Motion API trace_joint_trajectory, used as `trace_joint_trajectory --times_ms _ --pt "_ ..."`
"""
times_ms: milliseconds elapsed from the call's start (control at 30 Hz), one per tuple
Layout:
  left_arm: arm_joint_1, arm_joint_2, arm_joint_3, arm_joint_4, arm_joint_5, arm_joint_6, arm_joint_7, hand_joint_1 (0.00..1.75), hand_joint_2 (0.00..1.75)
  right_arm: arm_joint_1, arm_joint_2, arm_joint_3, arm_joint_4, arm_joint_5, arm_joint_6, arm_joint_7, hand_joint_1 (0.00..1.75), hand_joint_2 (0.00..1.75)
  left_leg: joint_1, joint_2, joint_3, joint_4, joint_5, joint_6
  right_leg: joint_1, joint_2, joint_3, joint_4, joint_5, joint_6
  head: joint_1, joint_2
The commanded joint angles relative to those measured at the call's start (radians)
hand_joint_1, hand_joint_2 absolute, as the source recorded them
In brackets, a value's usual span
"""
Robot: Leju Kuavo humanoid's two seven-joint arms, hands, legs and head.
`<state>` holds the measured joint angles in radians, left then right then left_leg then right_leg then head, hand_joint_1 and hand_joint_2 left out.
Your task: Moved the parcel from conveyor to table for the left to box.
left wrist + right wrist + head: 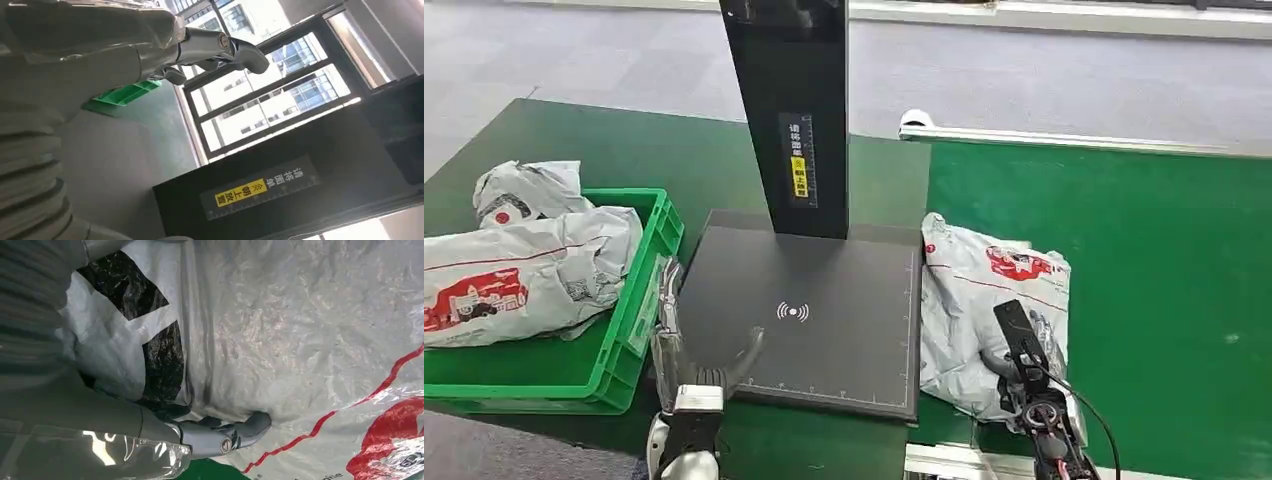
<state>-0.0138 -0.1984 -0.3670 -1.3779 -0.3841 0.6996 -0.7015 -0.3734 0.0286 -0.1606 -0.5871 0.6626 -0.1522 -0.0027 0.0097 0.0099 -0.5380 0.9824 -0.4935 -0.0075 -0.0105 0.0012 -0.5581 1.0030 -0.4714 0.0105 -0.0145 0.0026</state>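
Note:
A grey plastic parcel [984, 300] with red print lies on the green conveyor [1144, 280], right beside the black scanning table [824, 330]. My right hand [1031, 352] lies on the parcel's near part. Up close its thumb [235, 432] digs into the crinkled parcel [310, 340] and dents it, while the other fingers are partly hidden. My left hand [689, 365] hovers at the table's near left corner, fingers spread and holding nothing. Its thumb [225, 47] sticks out into open air. The green box [629, 340] stands just left of that hand.
Two more grey parcels [524, 265] fill the green box. A black post [792, 110] with a yellow label rises from the back of the scanning table. A white rail [1064, 138] runs along the conveyor's far edge.

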Motion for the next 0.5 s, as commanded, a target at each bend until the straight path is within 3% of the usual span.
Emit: trace_joint_trajectory --times_ms 33,133,167,233,267,300,333,367,500 --pt "-0.024 0.026 -0.022 0.064 0.004 -0.001 0.003 0.0 1.75 0.006 -0.011 0.003 0.14 -0.002 0.021 0.019 0.0 1.75 0.0 -0.002 0.001 -0.001 0.002 0.0 0.0 -0.002 0.002 -0.001 0.001 0.0 0.0 0.0" --pt "-0.024 0.026 -0.022 0.064 0.004 -0.001 0.003 0.0 1.75 0.006 -0.011 0.003 0.14 -0.002 0.021 0.019 0.0 1.75 0.0 -0.003 0.002 -0.001 0.002 0.0 0.0 -0.002 0.004 -0.002 0.002 0.0 0.0 0.0" --pt "-0.024 0.026 -0.022 0.064 0.004 -0.001 0.003 0.0 1.75 0.006 -0.011 0.003 0.14 -0.002 0.021 0.019 0.0 1.75 0.0 -0.005 -0.004 -0.004 0.007 0.001 0.0 -0.004 -0.001 -0.005 0.006 -0.001 0.0 0.0" --pt "-0.023 0.026 -0.02 0.063 0.003 -0.001 0.003 0.0 1.75 0.003 -0.012 0.002 0.144 -0.002 0.027 0.02 0.0 1.75 0.0 -0.003 0.006 0.0 0.002 0.0 0.0 -0.002 0.006 -0.002 0.002 0.0 0.0 0.0" --pt "-0.022 0.024 -0.015 0.064 0.0 -0.001 0.003 0.0 1.75 0.0 -0.011 0.002 0.15 -0.002 0.037 0.02 0.02 1.75 0.0 -0.004 0.003 -0.002 0.004 0.001 0.0 -0.003 0.005 -0.003 0.003 0.0 0.0 0.0" --pt "-0.019 0.021 -0.009 0.06 -0.003 -0.001 0.003 0.0 1.75 -0.005 -0.009 0.0 0.159 -0.004 0.05 0.019 1.57 1.75 0.0 -0.003 0.005 -0.001 0.003 0.0 0.0 -0.003 0.006 -0.002 0.003 0.0 0.0 0.0" --pt "-0.018 0.022 -0.009 0.059 -0.003 -0.001 0.003 0.0 1.75 -0.01 -0.009 0.004 0.167 0.0 0.061 0.022 1.75 1.75 0.0 -0.003 0.006 0.0 0.002 0.0 0.0 -0.002 0.007 -0.002 0.002 0.0 0.0 0.0" --pt "-0.016 0.019 -0.003 0.057 -0.006 -0.001 0.003 0.0 1.75 -0.014 -0.009 0.005 0.173 0.001 0.07 0.022 1.75 1.75 0.0 -0.006 -0.001 -0.004 0.007 0.001 0.0 -0.005 0.001 -0.006 0.007 0.0 0.0 0.0" --pt "0.001 0.012 0.023 0.034 -0.017 -0.001 0.003 0.0 1.75 -0.037 -0.003 -0.004 0.167 0.003 0.042 0.011 1.75 1.75 0.0 -0.001 0.005 0.0 0.003 0.001 0.0 -0.001 0.006 -0.002 0.004 0.0 0.0 0.0"
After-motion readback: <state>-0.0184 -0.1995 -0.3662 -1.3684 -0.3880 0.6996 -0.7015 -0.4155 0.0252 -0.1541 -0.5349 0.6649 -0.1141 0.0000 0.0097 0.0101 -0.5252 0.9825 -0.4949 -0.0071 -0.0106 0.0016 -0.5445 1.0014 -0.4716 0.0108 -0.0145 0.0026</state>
